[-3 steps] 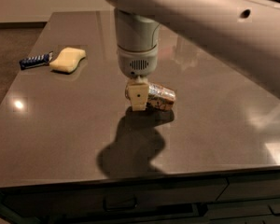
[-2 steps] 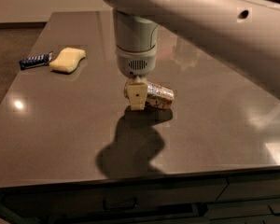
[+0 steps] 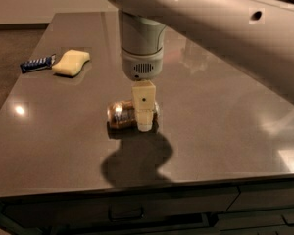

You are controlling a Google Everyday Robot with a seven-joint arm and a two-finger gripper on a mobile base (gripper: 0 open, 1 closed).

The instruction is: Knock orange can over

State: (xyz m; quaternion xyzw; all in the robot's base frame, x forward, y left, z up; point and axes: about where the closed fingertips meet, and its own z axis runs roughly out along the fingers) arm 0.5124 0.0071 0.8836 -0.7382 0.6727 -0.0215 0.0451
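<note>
The orange can [image 3: 120, 114] lies on its side on the dark table [image 3: 220, 131], near the middle, with its silver end facing left. My gripper [image 3: 144, 124] hangs straight down from the white arm [image 3: 142, 48]. Its cream tip stands in front of the can's right end, touching or almost touching it and staying some way above the tabletop. The right end of the can is partly hidden behind the gripper.
A yellow sponge [image 3: 71, 62] and a blue wrapped bar [image 3: 37, 63] lie at the table's far left. The table's front edge runs along the bottom, with drawers [image 3: 122, 210] below. The big white arm link crosses the top right.
The can lay on its side just right of the gripper; it now lies to the gripper's left. The gripper has opened fully but stayed in about the same place.
</note>
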